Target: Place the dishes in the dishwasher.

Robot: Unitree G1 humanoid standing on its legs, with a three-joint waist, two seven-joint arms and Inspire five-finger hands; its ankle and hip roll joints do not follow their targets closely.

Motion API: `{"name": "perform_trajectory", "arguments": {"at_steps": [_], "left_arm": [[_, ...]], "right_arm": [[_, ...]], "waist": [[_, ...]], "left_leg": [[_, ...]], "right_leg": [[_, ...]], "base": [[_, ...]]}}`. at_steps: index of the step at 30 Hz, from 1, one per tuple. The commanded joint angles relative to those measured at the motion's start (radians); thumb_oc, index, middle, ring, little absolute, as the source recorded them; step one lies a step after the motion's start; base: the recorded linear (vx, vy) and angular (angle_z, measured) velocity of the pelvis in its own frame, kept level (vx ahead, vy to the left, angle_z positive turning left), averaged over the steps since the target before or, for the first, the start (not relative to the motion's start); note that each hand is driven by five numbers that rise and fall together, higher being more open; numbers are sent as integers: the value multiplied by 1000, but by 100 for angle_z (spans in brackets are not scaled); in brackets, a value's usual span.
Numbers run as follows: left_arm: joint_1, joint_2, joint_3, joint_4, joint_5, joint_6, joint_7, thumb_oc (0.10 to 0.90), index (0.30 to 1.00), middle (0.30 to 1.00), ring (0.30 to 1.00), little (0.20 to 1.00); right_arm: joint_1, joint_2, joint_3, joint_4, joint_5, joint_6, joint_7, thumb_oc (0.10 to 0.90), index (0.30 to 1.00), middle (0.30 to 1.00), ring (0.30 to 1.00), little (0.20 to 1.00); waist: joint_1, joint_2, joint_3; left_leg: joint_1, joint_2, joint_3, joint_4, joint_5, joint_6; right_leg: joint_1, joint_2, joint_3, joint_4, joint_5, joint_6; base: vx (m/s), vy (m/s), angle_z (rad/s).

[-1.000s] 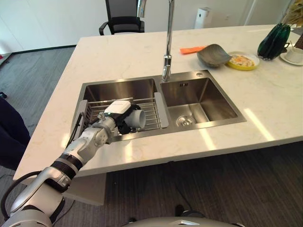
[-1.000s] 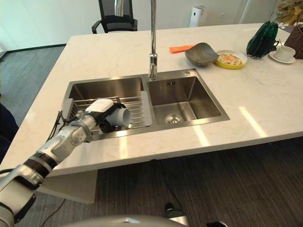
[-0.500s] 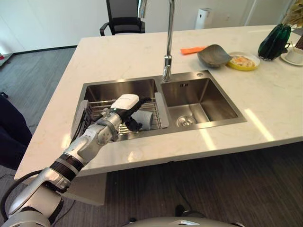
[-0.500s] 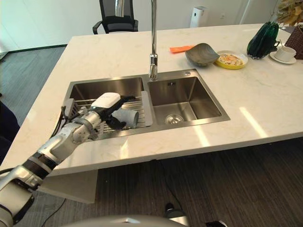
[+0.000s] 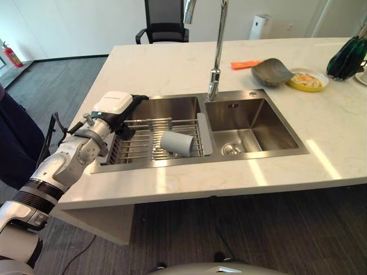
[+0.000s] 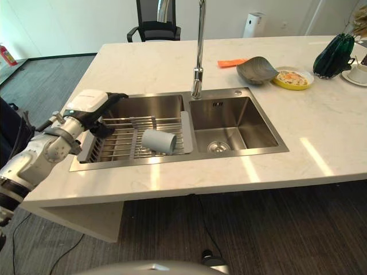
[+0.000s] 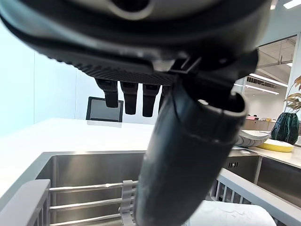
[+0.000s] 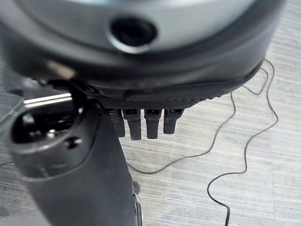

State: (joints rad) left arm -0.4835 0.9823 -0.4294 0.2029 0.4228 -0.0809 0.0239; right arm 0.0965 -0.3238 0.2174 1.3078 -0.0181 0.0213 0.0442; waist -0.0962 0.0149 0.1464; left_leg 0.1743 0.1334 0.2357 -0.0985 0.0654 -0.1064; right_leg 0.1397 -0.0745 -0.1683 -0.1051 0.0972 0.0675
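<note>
A pale grey cup (image 5: pixel 176 142) lies on its side on the wire rack (image 5: pixel 137 143) that sits in the left basin of the sink. My left hand (image 5: pixel 117 109) hovers over the rack's left end, a hand's width away from the cup, open and holding nothing. In the left wrist view the thumb (image 7: pixel 188 155) and straight fingers stand above the rack bars (image 7: pixel 89 205), with the cup (image 7: pixel 235 215) just past them. A grey bowl (image 5: pixel 269 70) and a yellow plate (image 5: pixel 308 81) with food sit on the counter behind the right basin. My right hand (image 8: pixel 141 56) hangs open over the floor.
A tall faucet (image 5: pixel 217 51) rises between the two basins. An orange cloth (image 5: pixel 243 64) lies behind the bowl. A dark green object (image 5: pixel 347 57) stands at the counter's far right. A black chair (image 5: pixel 165 23) is beyond the counter. The right basin (image 5: pixel 249 123) holds nothing.
My left hand has let go of the cup and pulled back to the left. The cup now lies loose on the rack. The camera has also shifted.
</note>
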Motion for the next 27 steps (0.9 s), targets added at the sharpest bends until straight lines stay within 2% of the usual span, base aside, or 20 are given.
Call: {"name": "perform_trajectory", "arguments": {"at_steps": [1, 12, 24, 27], "left_arm": [[-149, 3, 22, 7, -10, -15, 48, 800, 900, 900, 900, 900], [-201, -96, -85, 5, 16, -19, -12, 800, 900, 900, 900, 900], [-258, -159, -148, 143, 39, 2, -19, 800, 900, 900, 900, 900], [-292, -188, -192, 269, 49, 13, -20, 800, 900, 900, 900, 900]], "right_arm": [[-50, -30, 32, 31, -7, 4, -5, 800, 900, 900, 900, 900], [-54, -44, 32, 23, -9, 2, -7, 800, 900, 900, 900, 900], [-36, -51, 33, 15, -10, 2, -7, 800, 900, 900, 900, 900], [-35, -56, 50, 13, -18, 2, -5, 800, 900, 900, 900, 900]], "waist": [[-24, -14, -4], [-34, -13, 7], [-55, -8, 16], [-68, -3, 21]], "left_leg": [[12, -13, 1, 11, -91, -14], [10, -15, -1, 11, -92, -12], [9, -13, 7, 11, -90, -12], [7, -13, 11, 11, -87, -14]], "right_leg": [[22, -86, -69, 18, -103, 111], [22, -86, -69, 18, -106, 108], [17, -81, -61, 18, -109, 106], [11, -79, -56, 18, -107, 106]], "base": [[0, 0, 0], [0, 0, 0], [1, -1, 0], [0, 0, 0]]}}
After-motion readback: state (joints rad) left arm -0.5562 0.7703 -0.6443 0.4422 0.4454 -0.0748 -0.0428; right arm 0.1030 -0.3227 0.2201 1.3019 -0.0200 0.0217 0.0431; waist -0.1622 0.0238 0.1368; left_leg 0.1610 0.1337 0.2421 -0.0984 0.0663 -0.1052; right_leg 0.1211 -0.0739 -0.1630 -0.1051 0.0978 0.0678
